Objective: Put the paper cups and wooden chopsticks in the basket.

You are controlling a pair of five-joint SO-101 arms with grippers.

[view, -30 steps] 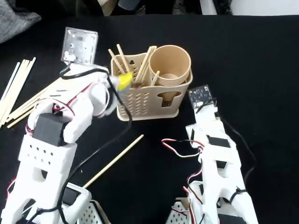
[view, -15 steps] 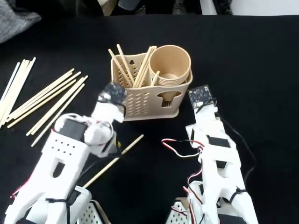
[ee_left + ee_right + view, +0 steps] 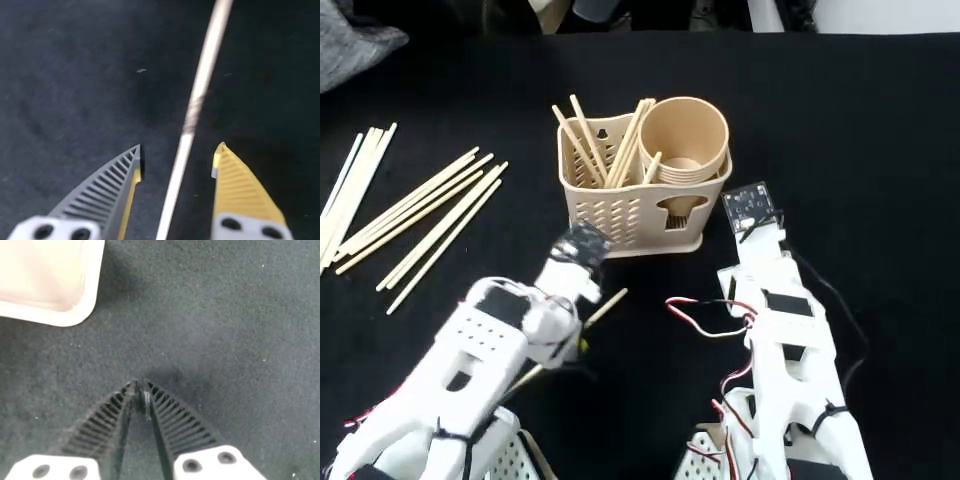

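The beige basket (image 3: 638,215) stands mid-table with stacked paper cups (image 3: 685,140) in its right half and several wooden chopsticks (image 3: 595,140) leaning in its left half. One loose chopstick (image 3: 605,304) (image 3: 192,107) lies on the black cloth in front of the basket. My left gripper (image 3: 177,150) hangs open just above it, one finger on each side of the stick, not gripping it. My right gripper (image 3: 139,389) is shut with nothing in it, low over the cloth beside the basket's corner (image 3: 50,280).
A spread of several more chopsticks (image 3: 415,215) lies on the cloth at the left. The right arm (image 3: 780,330) stretches from the front edge toward the basket. A grey cloth (image 3: 350,40) sits at the far left corner.
The left arm has swung back from the basket and come down over the loose chopstick in front of it. The right arm has stayed still.
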